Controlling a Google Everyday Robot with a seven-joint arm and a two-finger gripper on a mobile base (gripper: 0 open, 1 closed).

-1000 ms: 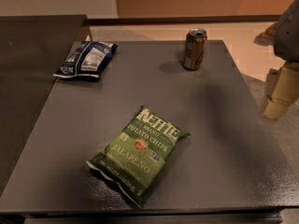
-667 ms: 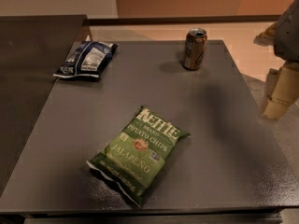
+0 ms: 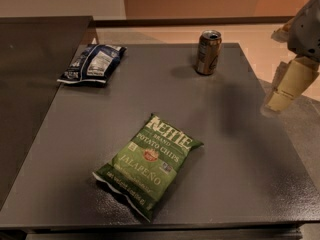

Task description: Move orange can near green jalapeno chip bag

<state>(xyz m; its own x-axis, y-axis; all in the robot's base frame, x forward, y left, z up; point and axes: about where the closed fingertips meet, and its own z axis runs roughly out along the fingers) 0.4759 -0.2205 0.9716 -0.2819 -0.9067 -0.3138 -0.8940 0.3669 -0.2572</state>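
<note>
Orange can (image 3: 208, 52) upright on desk (image 3: 240, 149), well behind green jalapeno chip bag (image 3: 150, 165) and to its right, well apart. Dark blue bag (image 3: 92, 64) lying behind-left of green bag. Tool (image 3: 289, 86) far right of green bag, seemingly past desk edge; released, wide open.

I see a dark grey matte tabletop (image 3: 240, 149) carrying three things. A small brownish-orange metal can (image 3: 208, 52) stands upright near the far edge. A green crinkly jalapeno chip bag (image 3: 150, 163) lies flat near the front, and a dark blue and white bag (image 3: 92, 64) lies far left. The gripper (image 3: 289, 88) hangs by the tabletop's right edge.
</note>
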